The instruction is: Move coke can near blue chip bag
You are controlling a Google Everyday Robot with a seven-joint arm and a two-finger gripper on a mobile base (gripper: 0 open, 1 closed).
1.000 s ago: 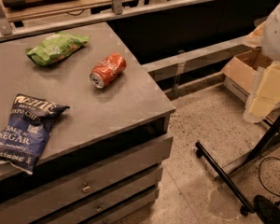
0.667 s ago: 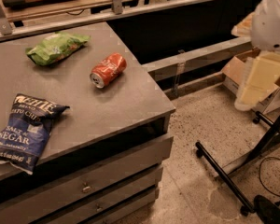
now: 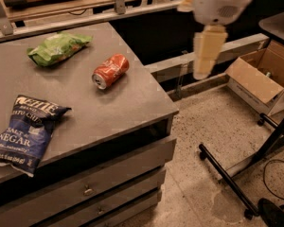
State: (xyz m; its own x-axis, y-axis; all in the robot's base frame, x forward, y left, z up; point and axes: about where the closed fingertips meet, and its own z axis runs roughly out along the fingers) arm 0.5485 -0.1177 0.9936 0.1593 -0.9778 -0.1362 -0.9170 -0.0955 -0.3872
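Note:
The coke can (image 3: 110, 71) lies on its side on the grey table (image 3: 132, 103), near the right part of the top, silver end towards the front left. The blue chip bag (image 3: 26, 134) lies flat at the table's front left edge. My gripper (image 3: 206, 53) hangs in the air at the upper right, beyond the table's right edge. It is well to the right of the can, above it and apart from it, and it holds nothing that I can see.
A green chip bag (image 3: 59, 47) lies at the back of the table, left of the can. The table has drawers (image 3: 90, 188) in front. On the floor to the right are an open cardboard box (image 3: 260, 79) and a black stand's legs (image 3: 236, 174).
My arm has swung left from the right edge of the view towards the table. The can and both bags have not moved.

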